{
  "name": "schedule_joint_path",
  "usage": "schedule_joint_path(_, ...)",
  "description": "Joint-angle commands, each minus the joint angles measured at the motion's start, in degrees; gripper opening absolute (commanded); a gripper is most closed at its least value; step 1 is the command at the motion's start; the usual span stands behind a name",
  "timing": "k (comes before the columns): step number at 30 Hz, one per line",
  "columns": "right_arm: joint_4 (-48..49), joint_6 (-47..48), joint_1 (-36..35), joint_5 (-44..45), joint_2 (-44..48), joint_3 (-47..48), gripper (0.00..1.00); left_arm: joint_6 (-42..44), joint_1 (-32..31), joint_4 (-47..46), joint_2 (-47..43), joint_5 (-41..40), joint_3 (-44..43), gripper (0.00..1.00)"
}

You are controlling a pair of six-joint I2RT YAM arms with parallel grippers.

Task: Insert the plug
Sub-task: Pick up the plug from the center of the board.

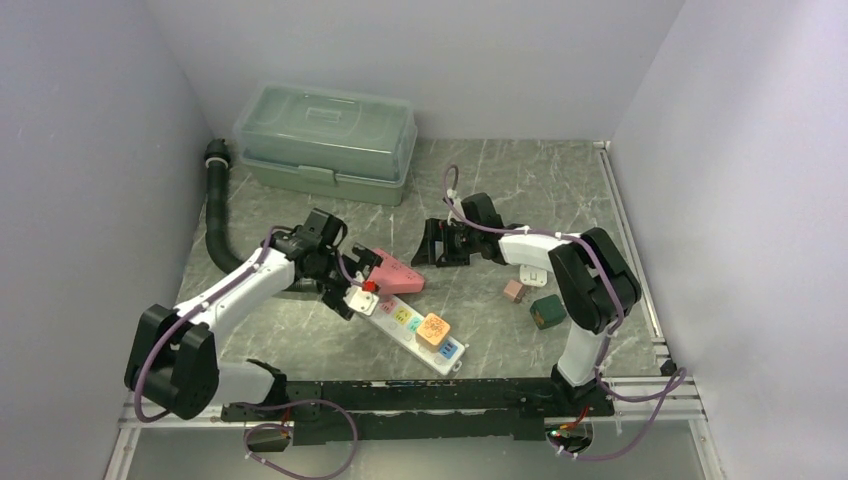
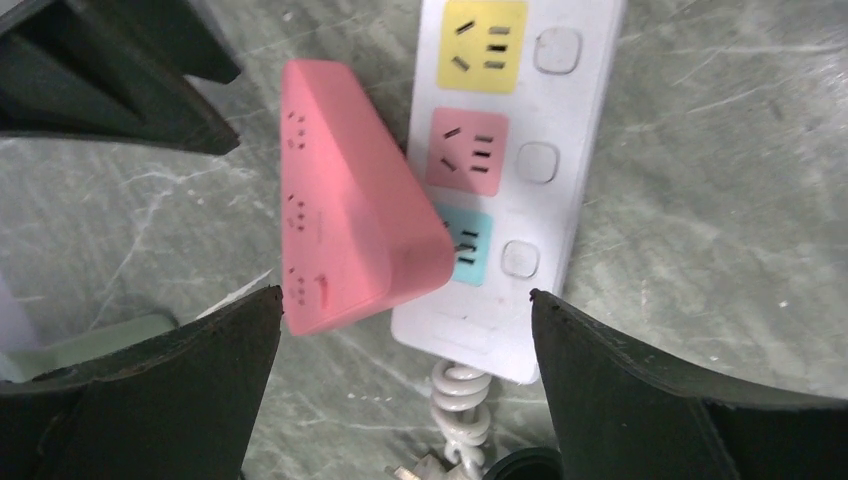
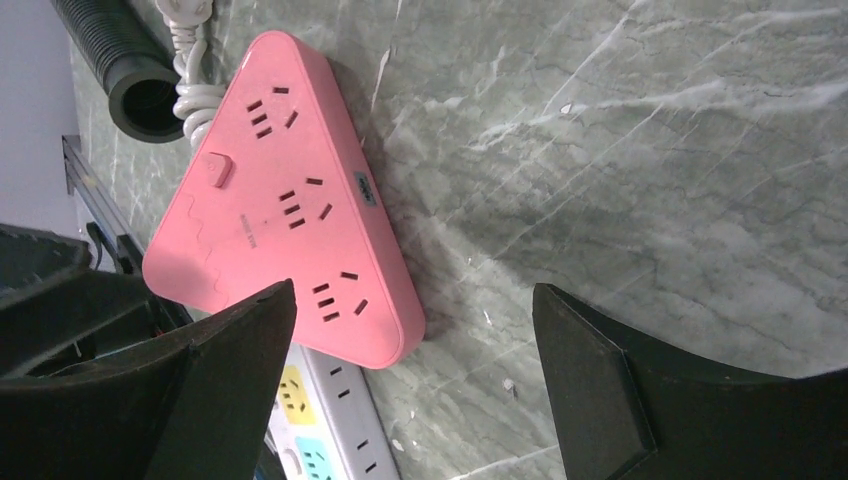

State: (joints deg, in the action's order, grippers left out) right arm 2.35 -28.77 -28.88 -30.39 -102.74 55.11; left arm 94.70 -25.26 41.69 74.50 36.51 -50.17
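Spread and empty: left gripper (image 2: 405, 291) over the white power strip (image 2: 560, 120), right gripper (image 1: 428, 247) facing the pink strip (image 3: 290, 240) — pink plug (image 1: 514, 290) and green plug (image 1: 547, 312) lie behind it, beside its arm.

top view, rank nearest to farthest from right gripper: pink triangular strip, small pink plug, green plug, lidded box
1. pink triangular strip, just left of the right gripper
2. small pink plug, right side
3. green plug, beyond it
4. lidded box, back left

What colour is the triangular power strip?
The triangular strip is pink all over, with a pink switch. The right wrist view shows it best.
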Motion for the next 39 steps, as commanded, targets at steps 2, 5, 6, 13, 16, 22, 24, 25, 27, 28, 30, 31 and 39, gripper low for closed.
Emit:
schedule_joint_path(2,4.3,-1.1,0.6,-1.7,-1.6,0.7,0.90,-3.2,-4.0,2.7,2.5,-2.1,-1.5,1.00)
schedule_joint_path(5,5.4,-1.8,0.9,-2.4,-2.0,0.2,0.90,-4.9,-5.3,1.9,3.5,-3.9,-0.3,1.00)
schedule_joint_path(6,5.5,-2.0,0.9,-2.5,-2.2,0.1,0.90,-5.3,-5.7,1.0,3.6,-4.2,0.3,1.00)
schedule_joint_path(13,8.2,-4.1,1.4,-4.0,-3.0,-1.2,0.89,-6.5,-7.2,-9.8,0.1,-9.4,8.0,1.00)
schedule_joint_path(16,9.6,-5.0,1.5,-4.8,-3.7,-1.5,0.89,-8.5,-7.3,-16.7,-2.2,-11.5,11.7,1.00)
schedule_joint_path(22,11.9,-6.5,1.5,-6.6,-5.5,-1.1,0.88,-10.7,-7.4,-19.2,-3.6,-12.6,13.3,1.00)
schedule_joint_path(24,13.3,-7.9,1.5,-7.5,-6.2,-1.3,0.88,-11.3,-7.4,-19.2,-4.4,-13.0,14.0,1.00)
schedule_joint_path(25,14.3,-8.5,1.5,-7.9,-6.6,-1.5,0.88,-11.7,-7.3,-19.4,-5.0,-13.1,14.4,1.00)
schedule_joint_path(27,15.4,-9.7,1.6,-8.6,-7.0,-2.0,0.88,-12.5,-7.3,-19.8,-6.2,-13.0,15.3,1.00)
schedule_joint_path(28,15.8,-10.1,1.6,-8.9,-7.0,-2.4,0.88,-12.9,-7.3,-19.8,-6.7,-12.8,15.5,1.00)
schedule_joint_path(30,16.0,-10.5,1.6,-9.1,-7.0,-3.0,0.89,-13.2,-7.4,-19.6,-7.6,-12.4,16.2,1.00)
schedule_joint_path(31,16.0,-10.7,1.6,-9.2,-7.0,-3.3,0.89,-13.1,-7.4,-19.4,-7.9,-12.4,16.5,1.00)
schedule_joint_path(39,21.1,-14.9,1.6,-12.6,-9.2,-5.0,0.89,-11.4,-7.4,-20.0,-10.0,-11.3,18.0,0.88)
